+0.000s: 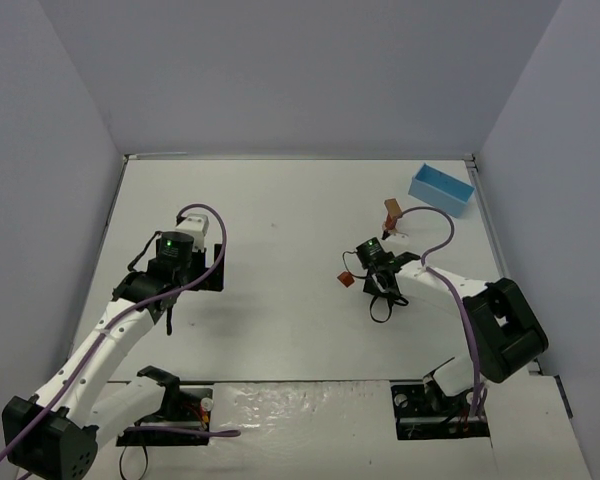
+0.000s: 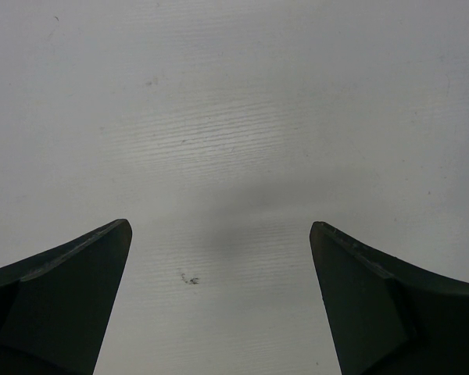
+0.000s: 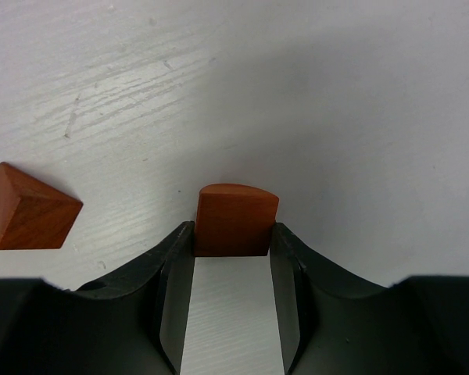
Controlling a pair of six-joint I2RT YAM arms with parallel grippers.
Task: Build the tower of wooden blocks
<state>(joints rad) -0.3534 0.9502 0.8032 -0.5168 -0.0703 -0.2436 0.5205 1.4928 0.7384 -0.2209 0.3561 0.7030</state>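
Note:
My right gripper (image 3: 233,238) is shut on a reddish round-topped block (image 3: 234,212); both fingers press its sides, low over the white table. A second reddish-brown block (image 3: 27,208) with slanted faces lies apart to its left, and shows in the top view as a small orange block (image 1: 347,279) beside the right gripper (image 1: 375,268). The held block is hidden under the gripper in that view. The wood block tower (image 1: 390,214), a small tan and orange stack, stands further back. My left gripper (image 2: 220,234) hangs open over bare table, at the left (image 1: 168,300).
A light blue rectangular box (image 1: 441,189) sits at the back right, close to the tower. Grey walls enclose the table on three sides. Both arm bases stand at the near edge.

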